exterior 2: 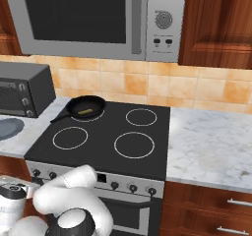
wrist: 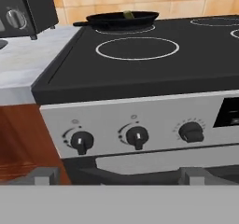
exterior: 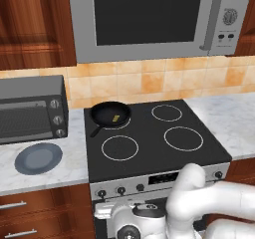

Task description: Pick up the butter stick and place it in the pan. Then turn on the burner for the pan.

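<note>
Butter (exterior: 116, 117) lies inside the pan (exterior: 110, 114), a small yellow bar on the black base, right of its middle in the left base view. It also shows in the right base view (exterior 2: 85, 112) and, as a sliver above the rim, in the hand view (wrist: 128, 15). The pan sits at the back left of the cooktop (exterior: 149, 138), over the rear left burner (exterior: 121, 125), whose white ring peeks out from under its front edge. Its handle (exterior: 95, 131) points forward and left, toward the counter.

The gripper (wrist: 119, 178) is low in front of the stove, facing the control panel. Its two grey fingertips (wrist: 43, 176) stand wide apart at the bottom of the hand view, with nothing between them. Three knobs sit just ahead: the left knob (wrist: 81, 141), the middle knob (wrist: 137, 137) and the right knob (wrist: 191, 132). The fingertips touch none of them.

A toaster oven (exterior: 31, 108) stands on the counter to the left, with a blue-grey plate (exterior: 38, 158) in front of it. A microwave (exterior: 149, 19) hangs above the stove.
</note>
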Motion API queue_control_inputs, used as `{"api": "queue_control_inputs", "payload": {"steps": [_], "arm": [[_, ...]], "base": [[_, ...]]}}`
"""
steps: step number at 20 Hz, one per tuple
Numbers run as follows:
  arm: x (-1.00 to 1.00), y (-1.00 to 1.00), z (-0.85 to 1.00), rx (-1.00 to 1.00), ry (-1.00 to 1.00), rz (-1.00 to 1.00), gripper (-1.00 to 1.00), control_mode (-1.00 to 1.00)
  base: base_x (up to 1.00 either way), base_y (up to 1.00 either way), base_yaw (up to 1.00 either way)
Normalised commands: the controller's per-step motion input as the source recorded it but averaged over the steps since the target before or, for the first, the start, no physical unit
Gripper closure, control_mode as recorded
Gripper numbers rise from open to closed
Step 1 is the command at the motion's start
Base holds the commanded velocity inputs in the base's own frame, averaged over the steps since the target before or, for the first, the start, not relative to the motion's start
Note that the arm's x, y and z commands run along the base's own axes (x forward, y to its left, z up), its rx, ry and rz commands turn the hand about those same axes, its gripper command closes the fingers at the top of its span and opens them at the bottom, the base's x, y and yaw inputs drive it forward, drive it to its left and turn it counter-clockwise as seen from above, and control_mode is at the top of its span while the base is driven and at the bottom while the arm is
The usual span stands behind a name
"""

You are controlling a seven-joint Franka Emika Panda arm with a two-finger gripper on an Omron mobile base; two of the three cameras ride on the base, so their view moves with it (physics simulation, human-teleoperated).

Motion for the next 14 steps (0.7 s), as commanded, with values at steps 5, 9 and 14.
{"api": "queue_control_inputs", "payload": {"steps": [5, 9, 14], "arm": [[0.53, -0.11, -0.29, 0.0, -0.06, 0.0, -1.0, -1.0], [0.5, -0.16, -0.31, 0.0, -0.08, 0.0, -1.0, -1.0], [0.28, -0.25, -0.26, 0.0, -0.06, 0.0, -1.0, -1.0]], "base": [[0.0, 0.0, 0.0], [0.0, 0.0, 0.0], [0.0, 0.0, 0.0]]}}
